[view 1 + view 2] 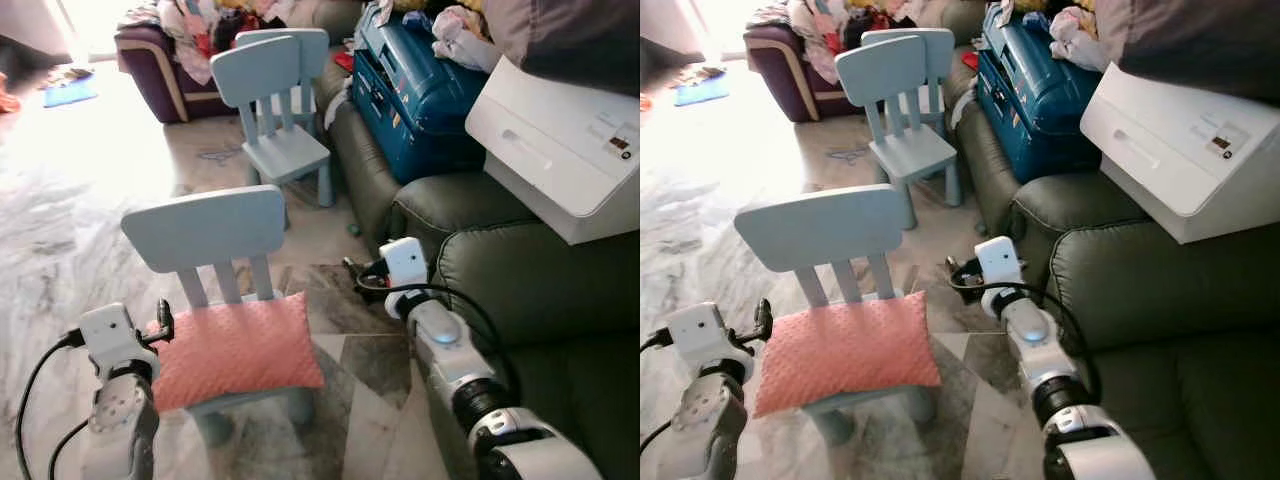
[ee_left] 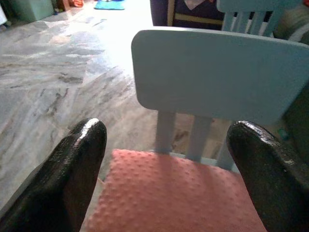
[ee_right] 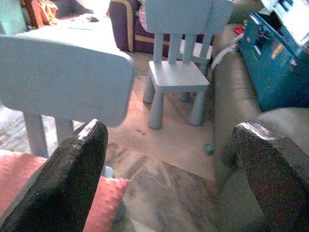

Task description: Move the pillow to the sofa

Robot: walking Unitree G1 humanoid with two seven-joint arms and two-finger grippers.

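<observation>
While the pillow (image 1: 236, 347) is lying flat on the near blue chair (image 1: 207, 228), I am holding my left end effector (image 1: 160, 322) spread open just beside its left edge and my right end effector (image 3: 169, 169), fingers apart, between chair and sofa (image 1: 540, 270). A one-sided pinch is risking slippage, or dragging and tipping the light chair. No legible writing is showing anywhere.

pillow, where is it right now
The pink pillow lies on the seat of the nearest light blue chair, low in the left eye view, between the left gripper and the right gripper, beside the green sofa.
</observation>
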